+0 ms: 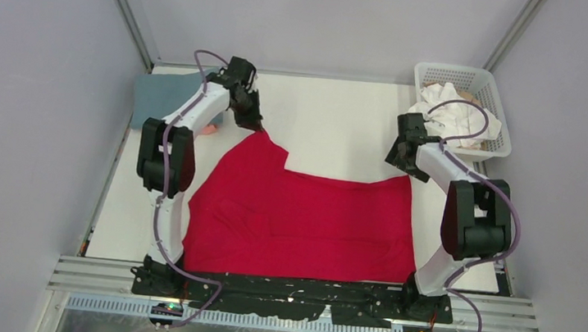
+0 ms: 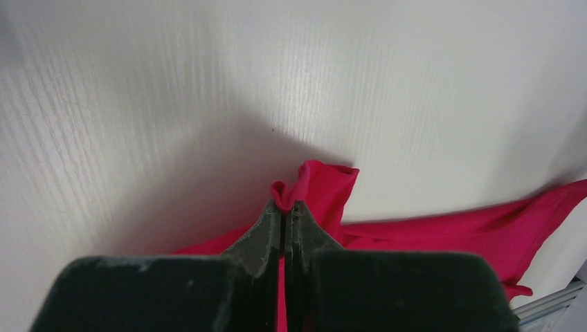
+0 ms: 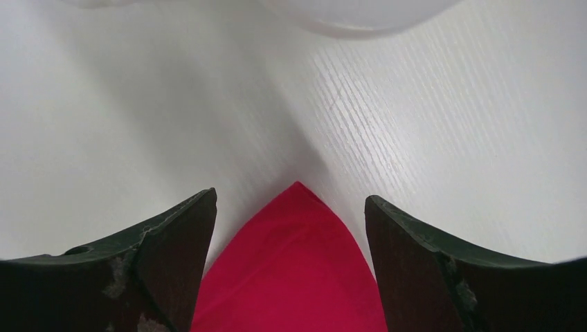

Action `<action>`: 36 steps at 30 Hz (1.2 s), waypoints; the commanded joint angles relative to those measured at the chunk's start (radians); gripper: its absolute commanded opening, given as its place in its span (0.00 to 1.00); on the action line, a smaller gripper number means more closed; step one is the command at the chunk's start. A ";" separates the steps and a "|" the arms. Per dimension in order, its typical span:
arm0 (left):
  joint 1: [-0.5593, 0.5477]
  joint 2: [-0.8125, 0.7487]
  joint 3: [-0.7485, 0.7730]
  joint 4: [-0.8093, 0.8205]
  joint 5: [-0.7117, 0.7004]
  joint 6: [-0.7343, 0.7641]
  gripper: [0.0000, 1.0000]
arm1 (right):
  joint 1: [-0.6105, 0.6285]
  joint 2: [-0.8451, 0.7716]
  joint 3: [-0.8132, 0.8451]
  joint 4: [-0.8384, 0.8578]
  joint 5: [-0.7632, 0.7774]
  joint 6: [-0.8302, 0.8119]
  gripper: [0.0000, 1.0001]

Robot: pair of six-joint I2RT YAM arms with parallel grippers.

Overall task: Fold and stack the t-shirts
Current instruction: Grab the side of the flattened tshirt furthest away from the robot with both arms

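Red t-shirt lies spread on the table, lower centre of the top view. Left fingers are clamped on its far-left sleeve tip, left of centre. Right fingers are spread wide, straddling the far-right corner, gripping nothing. Step: likely securing both far corners to start a fold. Next: the right fingers need to drop and close on that corner. Upper left: blue-grey t-shirt. Upper right: basket holding white t-shirts.

White-linked arms carry black joints and looping lilac cables.
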 commanded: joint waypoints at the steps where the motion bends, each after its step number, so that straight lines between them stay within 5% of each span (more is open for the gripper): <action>1: -0.001 -0.077 -0.053 0.025 0.005 0.028 0.00 | 0.000 0.079 0.095 0.006 0.091 0.032 0.82; 17: -0.004 -0.229 -0.206 0.129 0.051 0.011 0.00 | 0.000 0.140 0.082 -0.067 0.131 0.049 0.60; 29: -0.008 -0.295 -0.279 0.169 0.065 0.011 0.00 | 0.002 0.131 0.098 -0.061 0.142 0.020 0.11; 36: -0.010 -0.411 -0.380 0.210 0.077 0.019 0.00 | 0.009 0.072 0.082 -0.052 0.124 -0.030 0.05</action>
